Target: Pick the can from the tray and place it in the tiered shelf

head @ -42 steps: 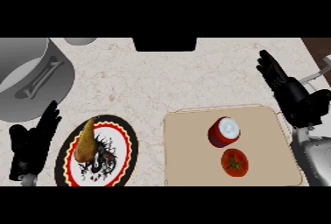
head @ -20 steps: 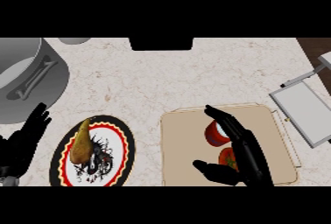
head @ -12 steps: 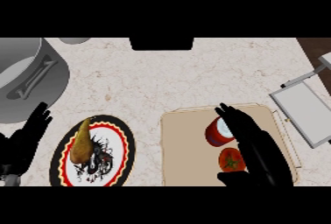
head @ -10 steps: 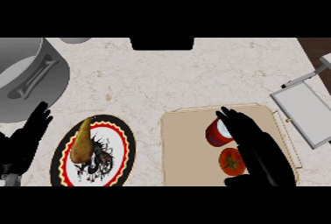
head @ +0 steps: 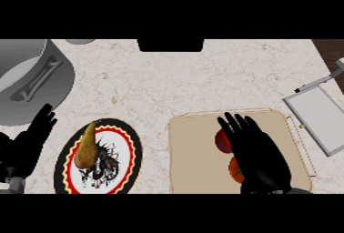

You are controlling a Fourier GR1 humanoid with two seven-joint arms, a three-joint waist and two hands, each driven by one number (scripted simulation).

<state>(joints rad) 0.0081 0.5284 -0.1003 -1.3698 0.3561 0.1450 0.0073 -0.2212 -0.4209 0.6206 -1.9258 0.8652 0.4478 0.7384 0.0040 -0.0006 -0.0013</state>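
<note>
Tabletop (head: 188, 82) of pale marble carries a beige tray (head: 191, 159) at the near right, and on it stands the can (head: 221, 141), red, towards the tray's middle. Only the can's left side shows, because the right robot hand (head: 259, 154) lies over it. This robot hand comes in from the near edge with its fingers straight and slightly spread, pointing away towards the far side; it is curled round nothing and holds nothing. Whether its palm touches the can cannot be told from this view. Just near of the can, a red round fruit (head: 235, 169) peeps out from under the same hand's left edge.

Right of the tray, at the right edge of the scene, sits the grey tiered shelf (head: 321, 119), apart from the tray and from the hand.

Left of the tray is a round plate (head: 132, 150) with a red and yellow rim, and a pear (head: 85, 145) lies on its left half, stem end pointing far. The left robot hand (head: 25, 148) rests at the near left edge beside the plate, fingers straight and up, holding nothing. Beyond it, at the far left, stands a large grey pot (head: 33, 82).
</note>
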